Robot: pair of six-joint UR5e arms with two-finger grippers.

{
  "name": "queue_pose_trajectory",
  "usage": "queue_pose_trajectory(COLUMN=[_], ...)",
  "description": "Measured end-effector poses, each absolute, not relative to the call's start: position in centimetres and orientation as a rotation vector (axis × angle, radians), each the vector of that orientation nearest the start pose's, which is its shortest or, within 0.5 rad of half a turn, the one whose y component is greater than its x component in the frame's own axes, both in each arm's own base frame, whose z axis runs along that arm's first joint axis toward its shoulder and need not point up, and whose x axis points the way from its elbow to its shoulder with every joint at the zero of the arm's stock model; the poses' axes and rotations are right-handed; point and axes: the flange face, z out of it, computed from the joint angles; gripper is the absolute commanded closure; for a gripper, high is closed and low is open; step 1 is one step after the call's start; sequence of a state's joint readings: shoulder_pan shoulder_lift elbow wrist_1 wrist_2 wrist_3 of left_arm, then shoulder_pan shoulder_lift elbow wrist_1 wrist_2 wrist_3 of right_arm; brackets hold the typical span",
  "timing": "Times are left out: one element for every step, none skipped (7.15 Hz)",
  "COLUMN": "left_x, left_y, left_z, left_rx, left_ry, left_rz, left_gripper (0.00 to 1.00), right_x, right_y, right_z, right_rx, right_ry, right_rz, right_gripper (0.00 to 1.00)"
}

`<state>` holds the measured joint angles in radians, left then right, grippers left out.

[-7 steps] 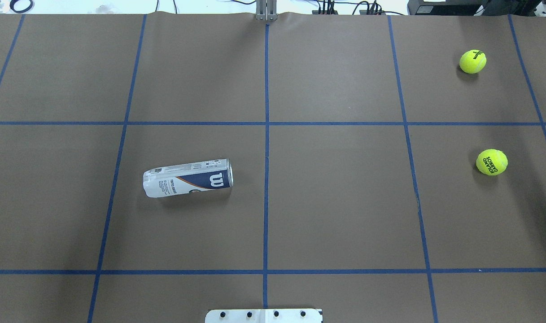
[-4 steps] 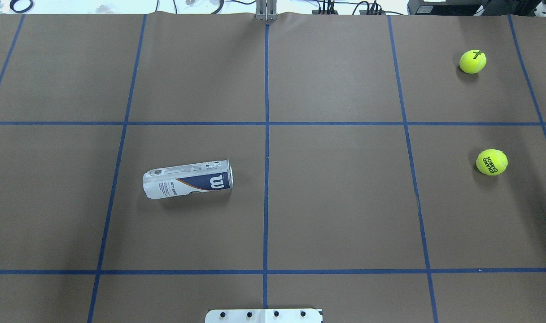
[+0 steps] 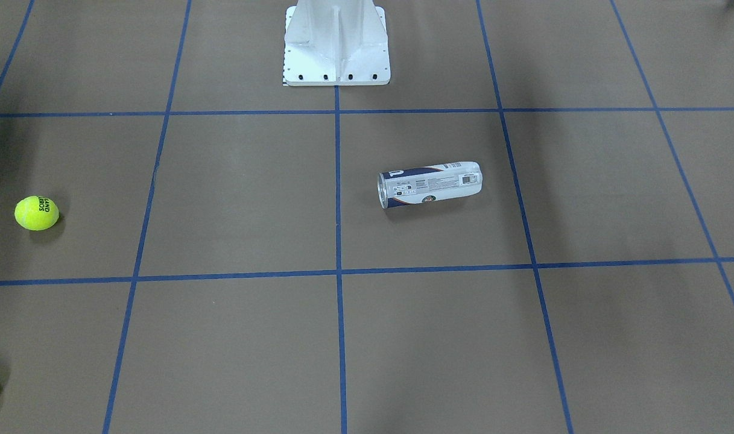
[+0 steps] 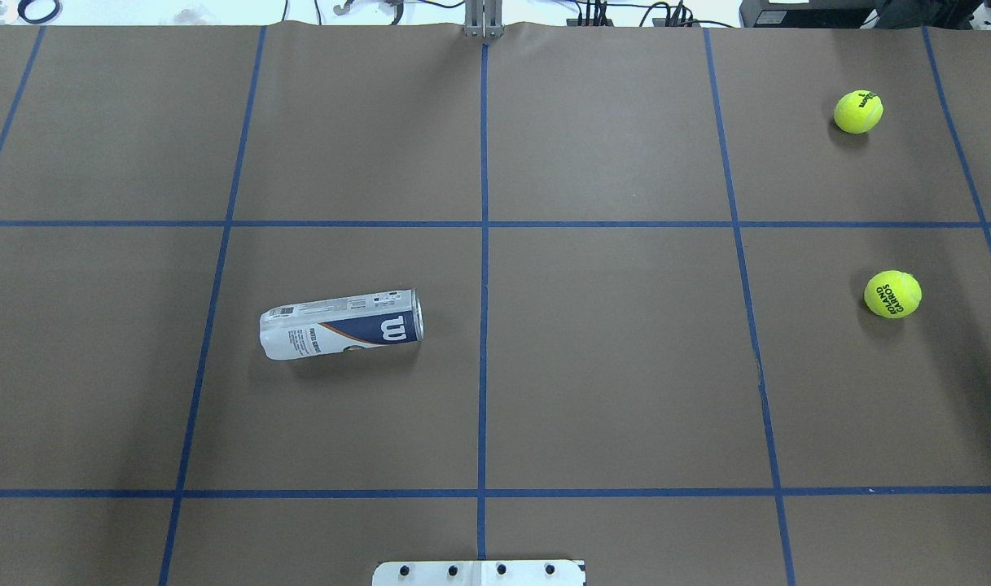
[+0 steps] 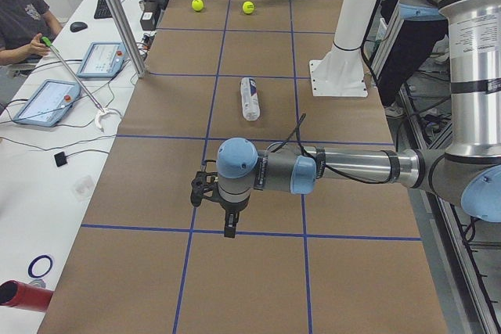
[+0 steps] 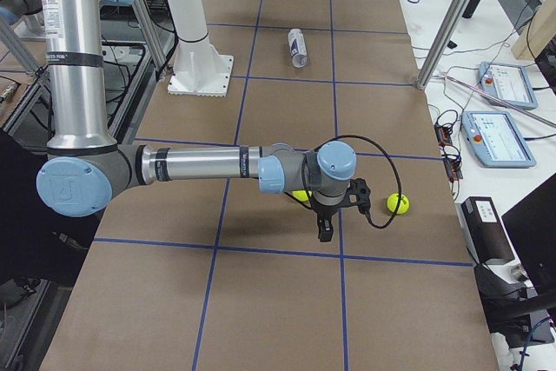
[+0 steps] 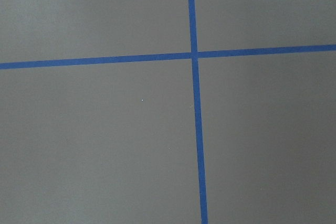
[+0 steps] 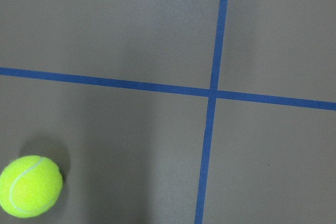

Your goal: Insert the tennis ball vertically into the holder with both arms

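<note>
The right gripper [image 6: 334,215] hangs over the bench [image 4: 609,366], fingers pointing down; I cannot tell whether it is released or clenched. One tennis ball [image 6: 300,195] lies almost under its wrist, and a second ball [image 6: 398,203] lies near it, on the side away from the robot. The left gripper [image 5: 219,213] hangs above crossing blue tape lines [image 7: 194,54], its state equally unclear. The can [image 4: 340,324] lies on its side well apart from both grippers, between them and closer to the left one.

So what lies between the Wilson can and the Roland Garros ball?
No object lies between the Wilson can and the Roland Garros ball: only bare brown table cover crossed by two blue tape lines, as the overhead view shows.
</note>
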<state>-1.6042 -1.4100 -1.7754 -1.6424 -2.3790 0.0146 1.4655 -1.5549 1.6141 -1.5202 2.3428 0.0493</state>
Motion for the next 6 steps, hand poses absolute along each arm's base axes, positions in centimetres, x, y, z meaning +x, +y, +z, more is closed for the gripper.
queue_pose_trajectory(left_x=[-6.8, -4.6, -1.5, 1.7, 5.1, 9.0], left_y=[-43.3, -44.5, -45.5, -46.5, -47.6, -48.7], left_z=[61.5, 60.0, 58.3, 56.3, 53.8, 50.9], left_rx=[0.152, 0.209, 0.273, 0.344, 0.429, 0.504], left_ry=[0.823, 0.834, 0.845, 0.856, 0.87, 0.886], left_rz=[0.058, 0.137, 0.242, 0.349, 0.458, 0.565], left_gripper=[0.02, 0.19, 0.07, 0.04, 0.03, 0.05], right_x=[0.9, 0.9, 0.9, 0.9, 0.9, 0.8], right_y=[-50.9, -50.9, -50.8, -50.8, -50.8, -50.7], right_z=[62.4, 62.5, 62.5, 62.6, 62.6, 62.6], right_rx=[0.044, 0.042, 0.04, 0.039, 0.038, 0.037], right_ry=[-0.777, -0.778, -0.779, -0.779, -0.78, -0.78], right_rz=[-0.098, -0.097, -0.096, -0.096, -0.095, -0.095], right_gripper=[0.01, 0.01, 0.01, 0.01, 0.01, 0.01])
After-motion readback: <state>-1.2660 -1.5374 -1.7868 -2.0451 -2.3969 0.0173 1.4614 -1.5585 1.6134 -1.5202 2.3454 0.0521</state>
